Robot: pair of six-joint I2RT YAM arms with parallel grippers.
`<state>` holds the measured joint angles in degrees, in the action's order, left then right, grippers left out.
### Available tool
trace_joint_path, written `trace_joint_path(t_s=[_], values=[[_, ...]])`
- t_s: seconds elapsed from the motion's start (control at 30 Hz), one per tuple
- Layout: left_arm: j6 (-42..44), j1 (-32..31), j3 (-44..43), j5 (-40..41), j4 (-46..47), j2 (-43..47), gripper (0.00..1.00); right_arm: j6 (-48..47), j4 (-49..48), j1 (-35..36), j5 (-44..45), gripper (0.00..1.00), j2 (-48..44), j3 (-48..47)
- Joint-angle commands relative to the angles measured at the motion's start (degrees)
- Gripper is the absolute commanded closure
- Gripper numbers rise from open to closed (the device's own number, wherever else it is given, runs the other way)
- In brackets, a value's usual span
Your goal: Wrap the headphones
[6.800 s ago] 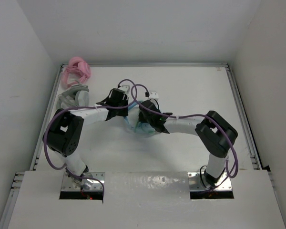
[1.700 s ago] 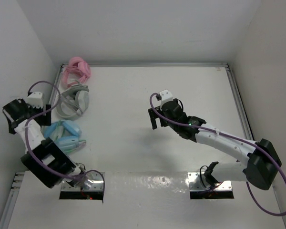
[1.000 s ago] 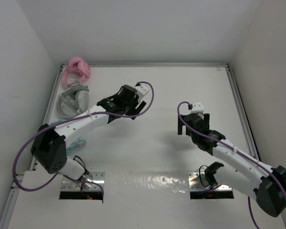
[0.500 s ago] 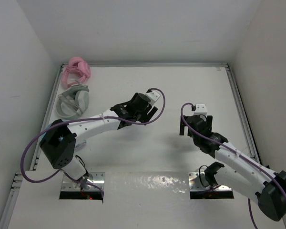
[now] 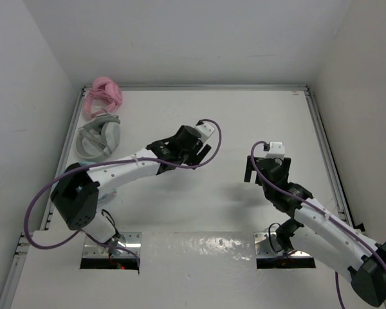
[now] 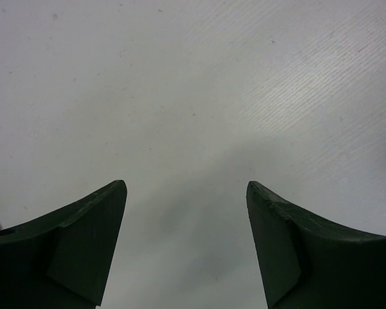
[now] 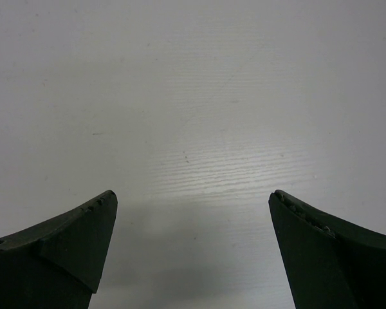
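The headphones show in the top view; my left arm's elbow (image 5: pixel 77 196) lies over the table's left edge. My left gripper (image 5: pixel 202 149) hovers over the bare middle of the table, open and holding nothing. In the left wrist view the left gripper (image 6: pixel 185 185) has only white tabletop between its dark fingers (image 6: pixel 90 225). My right gripper (image 5: pixel 257 174) is to the right of centre, also open and empty. The right wrist view shows the right gripper (image 7: pixel 192 193) spread wide over plain white surface.
Pink headphones (image 5: pixel 104 93) sit in the far left corner. Grey-white headphones (image 5: pixel 100 136) lie just in front of them by the left rail. A metal rail (image 5: pixel 325 148) borders the table (image 5: pixel 244 116), with white walls close around.
My left arm swung from the left edge to the table's middle, then edged right. The right arm drew back toward the near right. Both grippers have opened.
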<state>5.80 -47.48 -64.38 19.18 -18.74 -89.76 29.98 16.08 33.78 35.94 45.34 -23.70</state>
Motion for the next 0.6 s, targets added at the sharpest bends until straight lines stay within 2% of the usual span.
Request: trace_joint_path(t_s=[0.0,0.07,0.1,0.27,0.3,0.37,0.43,0.5,0.57], values=[[1.92,5.35,0.21,0.87,0.81,10.80,0.27,-0.62,-1.49,-0.03,1.23,0.01,-0.96,-1.34],[3.16,10.02,-1.61,0.25,-3.03,14.68,0.27,-0.88,-0.87,-0.03,0.97,0.01,-0.87,-2.04],[3.60,15.00,-3.19,-0.45,-6.88,14.70,0.27,-0.80,-0.52,-0.03,0.71,0.01,-0.87,-2.66],[5.36,26.81,-3.91,-3.35,-10.08,17.59,0.27,-1.32,-1.40,-0.12,-1.40,0.01,-1.22,-3.01],[5.36,32.40,-4.09,-4.40,-11.13,18.03,0.27,-1.76,-1.40,-0.12,-1.58,0.01,-1.22,-3.28],[5.27,38.93,-5.14,-8.00,-12.02,19.61,0.27,-2.73,-0.96,-0.03,-0.88,0.01,-1.48,-3.63],[5.79,52.43,-6.89,-10.21,-13.42,21.63,0.27,-3.69,0.09,-0.12,-0.17,0.01,-2.18,-3.72],[7.37,59.57,-8.21,-9.08,-14.39,22.69,0.26,-4.05,-0.25,-0.03,0.00,0.01,-3.32,-2.58],[9.39,63.20,-9.10,-6.80,-14.48,22.96,0.23,-4.75,-1.04,-0.03,0.79,0.01,-4.38,-1.26]])
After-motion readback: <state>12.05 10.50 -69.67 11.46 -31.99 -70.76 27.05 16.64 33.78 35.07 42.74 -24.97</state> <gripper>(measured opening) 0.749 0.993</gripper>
